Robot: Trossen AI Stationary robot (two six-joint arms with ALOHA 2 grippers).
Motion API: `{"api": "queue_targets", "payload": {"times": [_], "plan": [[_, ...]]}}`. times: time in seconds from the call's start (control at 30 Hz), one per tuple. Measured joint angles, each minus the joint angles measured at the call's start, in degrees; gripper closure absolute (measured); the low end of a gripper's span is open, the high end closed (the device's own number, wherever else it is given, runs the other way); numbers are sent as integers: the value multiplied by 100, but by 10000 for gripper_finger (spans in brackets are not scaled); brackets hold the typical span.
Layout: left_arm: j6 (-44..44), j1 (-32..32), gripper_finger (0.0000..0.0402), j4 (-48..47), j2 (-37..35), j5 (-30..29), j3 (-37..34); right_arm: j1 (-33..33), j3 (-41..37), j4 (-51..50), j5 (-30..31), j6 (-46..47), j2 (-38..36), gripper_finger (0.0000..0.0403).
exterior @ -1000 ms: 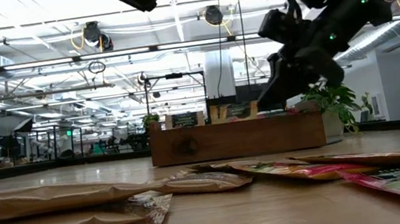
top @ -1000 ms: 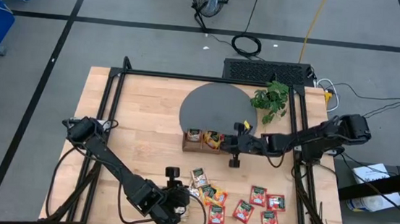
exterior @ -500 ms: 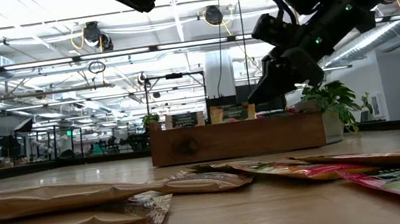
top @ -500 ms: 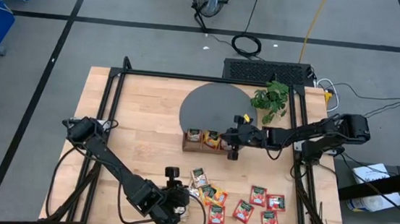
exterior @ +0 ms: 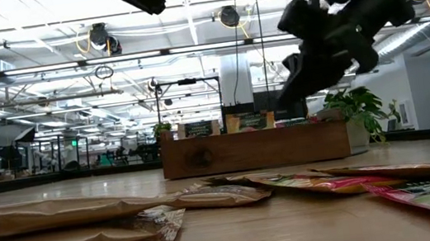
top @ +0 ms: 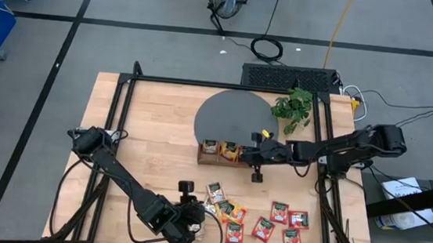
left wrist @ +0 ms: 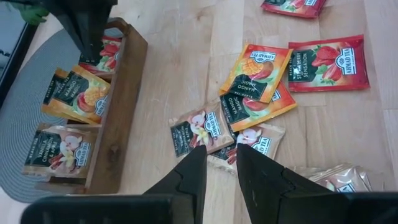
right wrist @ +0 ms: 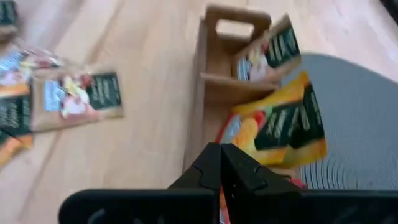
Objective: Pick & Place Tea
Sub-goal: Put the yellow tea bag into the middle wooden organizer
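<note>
An orange-yellow sachet [left wrist: 76,94] in the wooden tray [left wrist: 121,106] read "MANGO". A red sachet [left wrist: 328,63] on the tabletop [left wrist: 180,56] read "STRAWBERRY SENSATION". Other labels were too small to read.

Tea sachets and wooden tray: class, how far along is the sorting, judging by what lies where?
Done: the wooden tray holds a beige sachet, two orange sachets and a red sachet. In hand: nothing visibly; the right end effector is shut beside the tray, the left end effector hovers over the loose sachets. Left: at least ten sachets on the table.
</note>
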Motion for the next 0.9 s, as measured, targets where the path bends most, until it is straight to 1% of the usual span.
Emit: {"api": "queue_targets", "payload": {"times": [0.1,0.2,0.4,0.53,0.77,0.9], "plan": [[48,51,309,32,0,2,0,-47,-5,-91,-5,-120,80,403],[48,113,309,40,0,46,0,-181,-4,-49,-152,-261,124,403],[68,210,309,51,0,98,0,-406,-4,-51,-152,-312,124,403],[80,239,309,52,0,99,0,-554,-4,-7,-434,-374,124,403],[181,239,309,54,0,101,0,-732,-4,271,-448,-469,124,403],[174,239,309,54,0,100,0,-849,-4,268,-445,-495,165,403]]}}
